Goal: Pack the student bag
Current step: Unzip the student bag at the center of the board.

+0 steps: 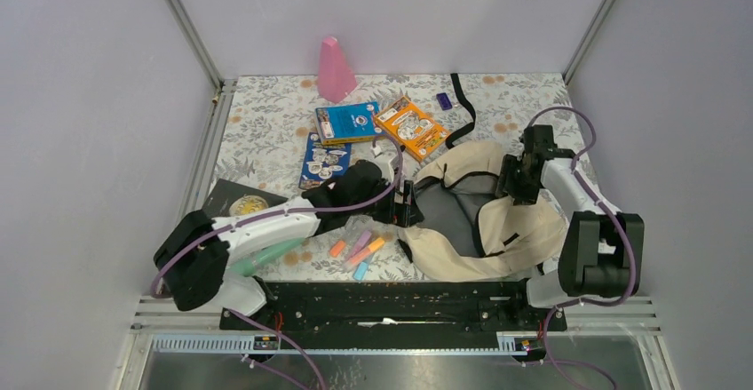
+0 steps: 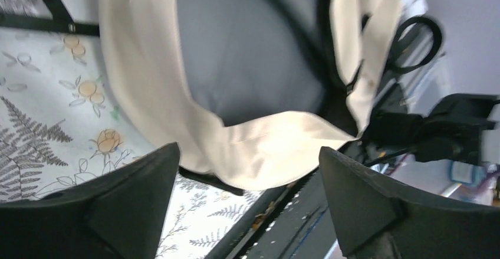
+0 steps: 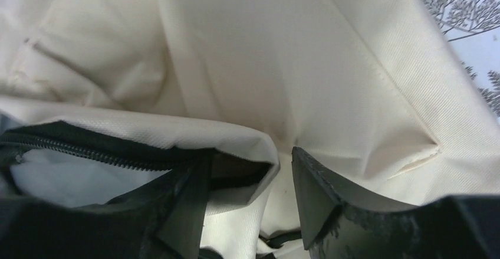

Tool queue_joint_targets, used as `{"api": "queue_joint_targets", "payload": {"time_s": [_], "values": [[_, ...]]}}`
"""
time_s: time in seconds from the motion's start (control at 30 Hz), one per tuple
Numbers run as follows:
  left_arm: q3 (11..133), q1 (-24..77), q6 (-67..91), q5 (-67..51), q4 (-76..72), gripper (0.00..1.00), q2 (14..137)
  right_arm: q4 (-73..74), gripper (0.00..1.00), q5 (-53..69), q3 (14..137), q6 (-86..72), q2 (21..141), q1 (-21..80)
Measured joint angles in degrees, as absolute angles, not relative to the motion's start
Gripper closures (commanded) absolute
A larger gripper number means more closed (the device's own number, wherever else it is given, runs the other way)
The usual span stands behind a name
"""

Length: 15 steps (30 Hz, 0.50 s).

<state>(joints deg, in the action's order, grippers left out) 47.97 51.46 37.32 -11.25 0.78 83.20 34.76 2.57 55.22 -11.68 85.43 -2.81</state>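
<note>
here, the student bag [image 1: 524, 230] lies slumped on the right half of the worktop [image 1: 266, 115]. it is a soft cream fabric shell with black zipper trim, and its mouth gapes leftward onto a smooth grey lining. the worktop wears a cloth printed with ferns and orange flowers.

the left end effector [image 1: 404, 203] sits at the bag's open mouth. its two blunt black fingers [image 2: 135, 194] are spread wide with nothing between them, and the cream rim hangs just beyond their tips. the right end effector [image 1: 513, 181] is at the bag's right edge, fingers parted. a folded cream rim with toothed zipper lies against one finger [image 3: 188, 200], short of the other.

a black strap [image 1: 462, 110] trails from the bag toward the far side. to the left lie short pastel sticks [image 1: 360, 250], a teal tube [image 1: 266, 255] partly under the left arm, a black book [image 1: 233, 196], two blue books [image 1: 348, 122], an orange book [image 1: 410, 127], a small purple block [image 1: 444, 100] and a pink cone [image 1: 336, 70].
</note>
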Motion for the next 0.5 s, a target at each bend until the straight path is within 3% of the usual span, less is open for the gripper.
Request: {"api": "queue_joint_targets", "payload": {"time_s": [0.27, 0.5], "values": [[54.74, 50.35, 33.71, -7.99, 8.69, 0.01, 73.03, 35.03, 0.26, 7.57, 51.03, -11.77, 70.61, -2.85], [54.65, 47.86, 32.69, -5.87, 13.87, 0.01, 67.99, 35.83, 0.25, 7.68, 50.83, -11.79, 61.41, -2.85]]}}
